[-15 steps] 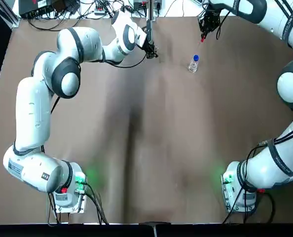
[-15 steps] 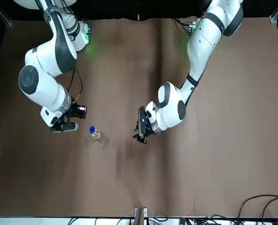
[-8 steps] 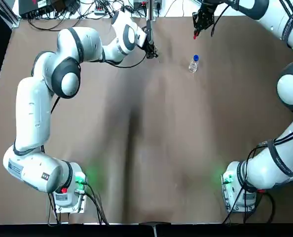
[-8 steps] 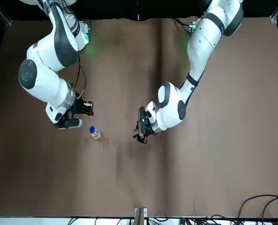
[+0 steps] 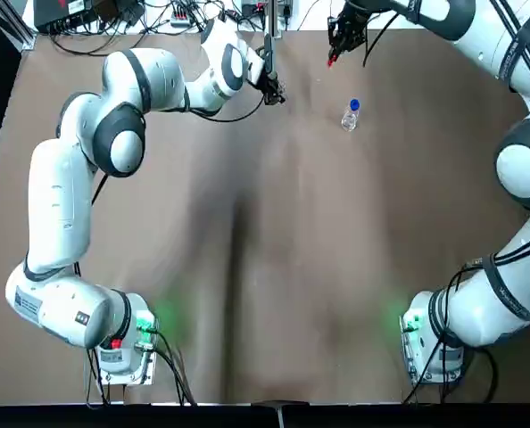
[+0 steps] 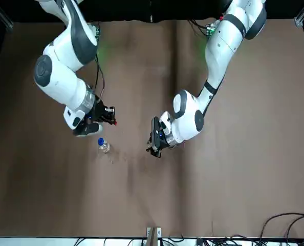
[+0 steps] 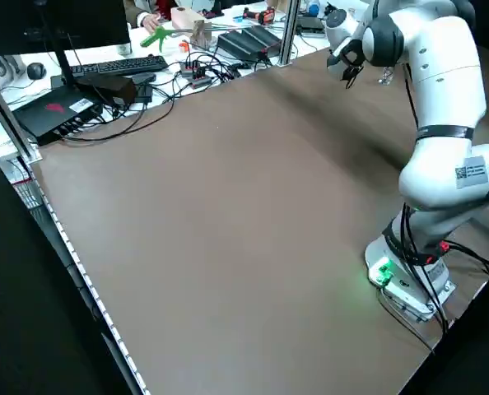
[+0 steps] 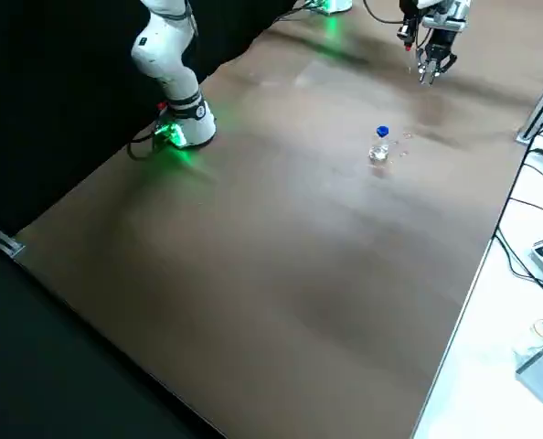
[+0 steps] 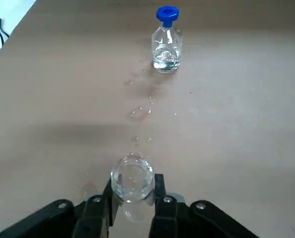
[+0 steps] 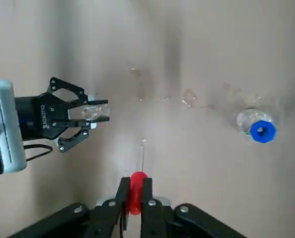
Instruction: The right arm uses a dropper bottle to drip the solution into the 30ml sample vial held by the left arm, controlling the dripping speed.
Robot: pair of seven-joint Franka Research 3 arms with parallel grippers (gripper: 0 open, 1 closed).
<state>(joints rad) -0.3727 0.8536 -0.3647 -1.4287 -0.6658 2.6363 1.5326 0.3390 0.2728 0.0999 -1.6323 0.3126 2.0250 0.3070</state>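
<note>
Bottle [image 9: 166,49] holds some clear liquid; the gripped vial [image 9: 132,179] seems empty.

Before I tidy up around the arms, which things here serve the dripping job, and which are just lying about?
For the job:
- left gripper, holding the vial
- right gripper, holding the red-topped dropper
- blue-collared bottle

Lying about:
- keyboard
- monitor

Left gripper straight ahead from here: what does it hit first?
Probably the blue-capped bottle, roughly in line with the left gripper and its vial; height is unclear, so it might pass above.
</note>
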